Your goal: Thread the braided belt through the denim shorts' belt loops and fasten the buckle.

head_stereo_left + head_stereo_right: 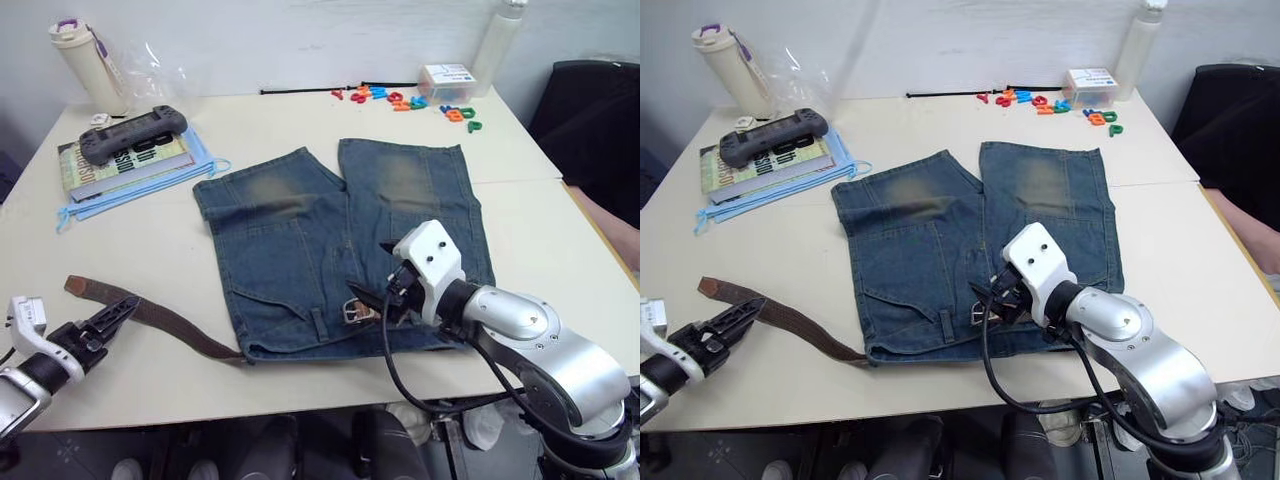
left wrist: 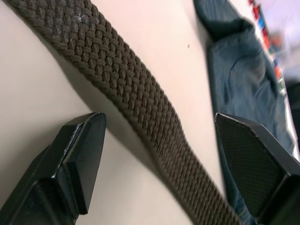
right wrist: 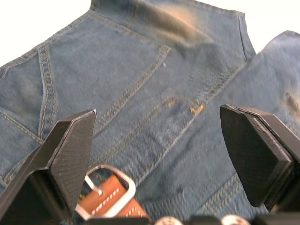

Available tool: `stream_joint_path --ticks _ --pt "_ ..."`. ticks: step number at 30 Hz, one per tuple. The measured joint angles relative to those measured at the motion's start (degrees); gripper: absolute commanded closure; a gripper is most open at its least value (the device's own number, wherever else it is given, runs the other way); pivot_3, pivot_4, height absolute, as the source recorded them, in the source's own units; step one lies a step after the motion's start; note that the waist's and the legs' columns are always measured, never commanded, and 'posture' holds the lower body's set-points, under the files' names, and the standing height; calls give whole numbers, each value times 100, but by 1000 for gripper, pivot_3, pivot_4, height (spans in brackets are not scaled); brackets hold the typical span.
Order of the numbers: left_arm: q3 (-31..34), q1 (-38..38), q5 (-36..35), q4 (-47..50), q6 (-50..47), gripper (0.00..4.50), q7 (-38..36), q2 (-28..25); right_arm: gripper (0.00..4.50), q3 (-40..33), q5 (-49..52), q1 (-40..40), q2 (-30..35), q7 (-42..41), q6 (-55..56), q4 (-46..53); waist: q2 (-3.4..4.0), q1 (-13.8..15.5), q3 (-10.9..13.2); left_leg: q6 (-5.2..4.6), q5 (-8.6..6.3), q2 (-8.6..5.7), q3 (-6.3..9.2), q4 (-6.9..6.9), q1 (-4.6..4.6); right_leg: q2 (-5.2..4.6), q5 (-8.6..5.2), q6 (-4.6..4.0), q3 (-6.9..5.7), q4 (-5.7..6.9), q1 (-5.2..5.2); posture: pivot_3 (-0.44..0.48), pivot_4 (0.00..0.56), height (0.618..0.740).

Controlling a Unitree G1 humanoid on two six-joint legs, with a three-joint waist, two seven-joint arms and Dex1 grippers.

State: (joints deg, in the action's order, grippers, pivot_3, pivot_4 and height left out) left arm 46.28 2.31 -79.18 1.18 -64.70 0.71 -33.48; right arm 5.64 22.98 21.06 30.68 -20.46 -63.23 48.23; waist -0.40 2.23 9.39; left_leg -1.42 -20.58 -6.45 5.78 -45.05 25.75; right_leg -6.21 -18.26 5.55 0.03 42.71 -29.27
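On the counter (image 1: 150, 260) a dark game controller (image 1: 132, 132) lies atop stacked books (image 1: 125, 165). A white bottle (image 1: 88, 65) stands behind them. Colourful toy letters (image 1: 405, 102) lie scattered near a clear box (image 1: 449, 80).

Denim shorts (image 1: 340, 245) lie flat on a table (image 1: 120, 250), the buckle (image 1: 354, 311) resting at their waistband beside the right gripper (image 1: 392, 297). The braided belt (image 1: 150, 315) trails from the shorts' left waistband corner, and near its free end the left gripper (image 1: 112, 318) hovers over it.
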Motion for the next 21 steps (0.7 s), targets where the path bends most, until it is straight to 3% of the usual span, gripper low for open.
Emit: stream_joint_path --ticks 6,10,16,21 --pt "-48 -560 -216 -80 277 388 1008 560 0 60 -49 28 21 21 50 -3 27 87 -24 -16 -10 0 8 16 -75 0 -1 1 -8 -24 83 0 150 659" --pt "-107 -601 -261 25 414 1552 1479 705 0 60 -50 51 22 48 47 -2 48 85 -42 -15 -9 -1 7 15 -72 0 0 2 -6 -23 81 0 150 659" --pt "-205 -622 -406 130 650 4431 2220 989 0 58 -46 51 21 99 36 -1 46 144 -43 -8 -5 -6 8 12 -65 -2 2 7 -6 -36 82 0 150 659" --pt "-362 -635 -678 285 795 4478 2534 1100 0 56 -43 51 21 126 11 1 41 210 -45 -8 -4 -7 8 13 -60 -2 9 20 -5 -59 85 0 150 659"
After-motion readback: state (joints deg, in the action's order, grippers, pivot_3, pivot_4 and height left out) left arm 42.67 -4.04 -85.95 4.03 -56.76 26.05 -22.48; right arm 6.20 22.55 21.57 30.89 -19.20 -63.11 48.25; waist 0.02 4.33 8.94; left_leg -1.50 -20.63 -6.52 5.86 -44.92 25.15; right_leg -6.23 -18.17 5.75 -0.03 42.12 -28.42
